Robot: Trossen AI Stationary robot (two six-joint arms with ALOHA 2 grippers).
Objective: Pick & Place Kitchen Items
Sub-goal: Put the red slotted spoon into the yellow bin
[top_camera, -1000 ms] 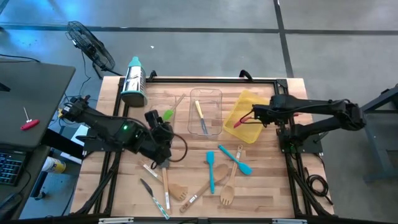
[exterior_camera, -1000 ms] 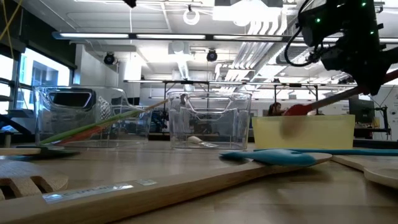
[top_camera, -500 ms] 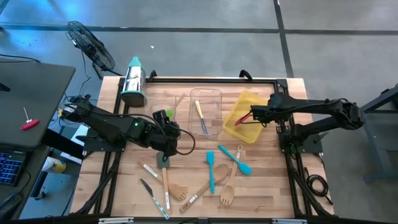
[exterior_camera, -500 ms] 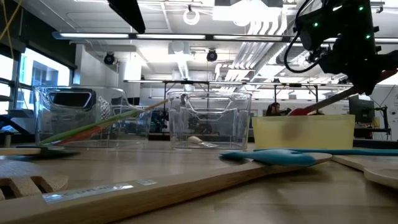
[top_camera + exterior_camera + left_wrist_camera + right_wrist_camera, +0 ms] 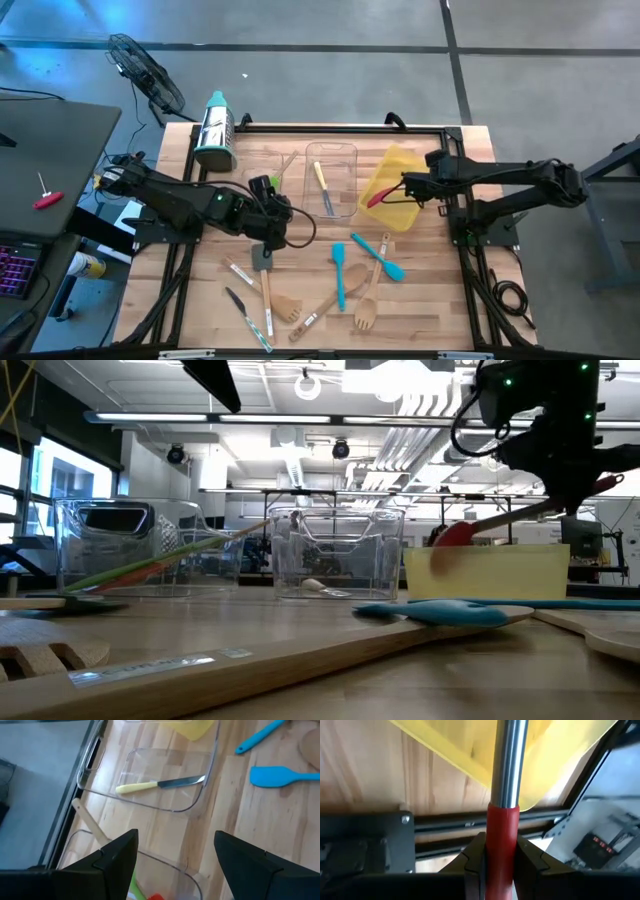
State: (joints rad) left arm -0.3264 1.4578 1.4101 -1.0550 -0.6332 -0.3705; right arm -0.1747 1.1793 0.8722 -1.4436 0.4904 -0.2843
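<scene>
My right gripper (image 5: 408,186) clenched on the red spoon (image 5: 385,193), spoon head about as high above the yellow bin (image 5: 400,160) as before, left gripper (image 5: 268,232) released, unchanged beside the clear bin (image 5: 345,152).

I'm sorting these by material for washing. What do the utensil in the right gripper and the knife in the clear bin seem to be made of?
The red utensil clamped in the right gripper: a shiny steel-looking shaft, shown by its mirror-like sheen, with a smooth red grip, probably plastic or silicone. The knife in the clear bin: a glinting metal blade with a matte pale yellow handle, likely plastic.
</scene>
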